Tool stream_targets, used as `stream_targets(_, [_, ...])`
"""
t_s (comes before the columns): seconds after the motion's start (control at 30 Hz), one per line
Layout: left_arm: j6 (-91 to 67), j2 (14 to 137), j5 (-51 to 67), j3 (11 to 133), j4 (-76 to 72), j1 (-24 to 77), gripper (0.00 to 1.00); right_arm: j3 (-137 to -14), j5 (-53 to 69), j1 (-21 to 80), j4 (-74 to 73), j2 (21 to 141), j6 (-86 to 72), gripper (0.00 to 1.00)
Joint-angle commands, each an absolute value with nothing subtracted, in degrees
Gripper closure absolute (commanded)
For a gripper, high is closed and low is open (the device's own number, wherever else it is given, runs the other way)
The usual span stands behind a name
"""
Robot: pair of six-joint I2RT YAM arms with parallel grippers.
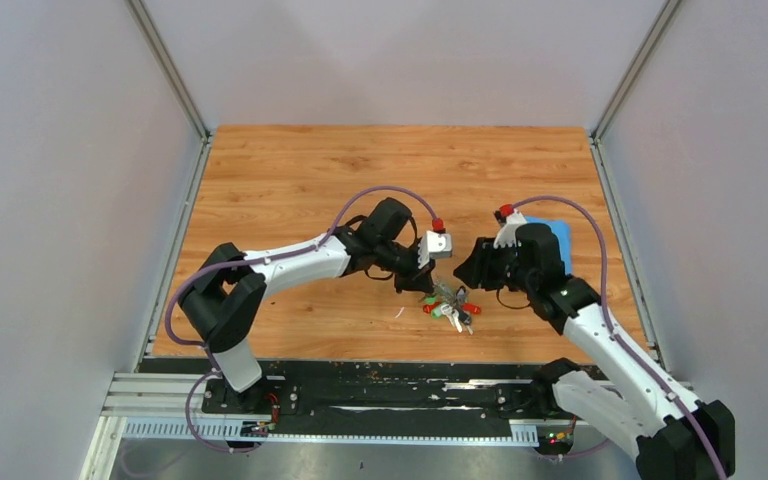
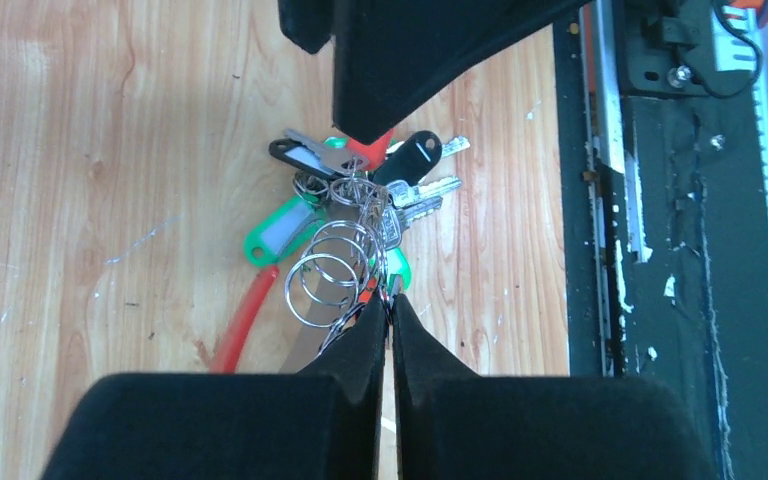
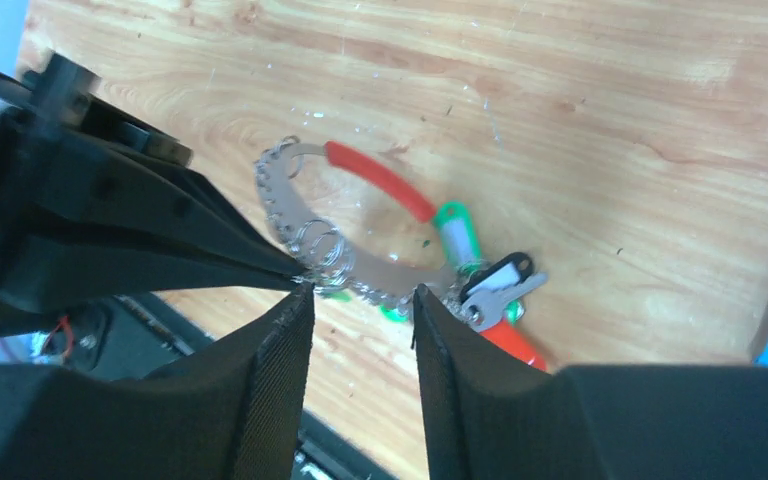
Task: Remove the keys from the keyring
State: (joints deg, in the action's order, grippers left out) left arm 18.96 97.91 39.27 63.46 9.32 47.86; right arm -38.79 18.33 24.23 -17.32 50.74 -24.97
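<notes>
Black padded jaws of the left gripper [image 2: 390, 305] are pinched tight on the thin silvery metal keyring [image 2: 332, 262], at its cluster of loops beside the red curved plastic clip [image 3: 380, 185]. Just over that cluster hangs the right gripper [image 3: 360, 295], jaws moderately apart and holding nothing. Small silver keys [image 2: 422, 190] with coloured plastic heads lie bunched on the wooden table [image 1: 290, 170], near the middle of its near edge. For a clean step, the right jaws should probably close on one key's head alone, then work it round the coil while the left anchors the ring.
</notes>
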Motion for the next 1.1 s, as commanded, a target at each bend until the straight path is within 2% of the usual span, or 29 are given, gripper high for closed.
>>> stream_targets(0.0, [22.39, 98.88, 48.38, 67.22, 13.84, 45.69, 1.00, -26.67, 18.67, 25.24, 6.83, 44.37, -16.47, 0.57])
stream_targets(0.1, [26.68, 100.47, 50.58, 70.04, 20.90, 45.10, 1.00, -18.57, 18.75, 26.26, 19.20, 37.72, -13.49, 0.48])
stream_targets(0.27, [30.43, 102.98, 53.55, 72.70, 27.19, 45.00, 1.00, -18.66, 23.89, 27.95, 22.67, 39.22, -7.85, 0.51])
stream_targets(0.53, [33.32, 103.72, 53.33, 72.77, 31.26, 44.74, 1.00, -23.28, 18.71, 40.91, 12.45, 42.35, 3.37, 0.58])
stream_targets(0.8, [33.70, 103.03, 53.60, 71.35, 31.32, 44.58, 1.00, -27.32, 10.91, 45.19, 2.34, 43.69, 5.90, 0.59])
stream_targets(1.07, [34.74, 101.59, 55.23, 71.63, 31.69, 42.72, 1.00, -30.76, 10.15, 46.12, -1.69, 48.16, 8.86, 0.62])
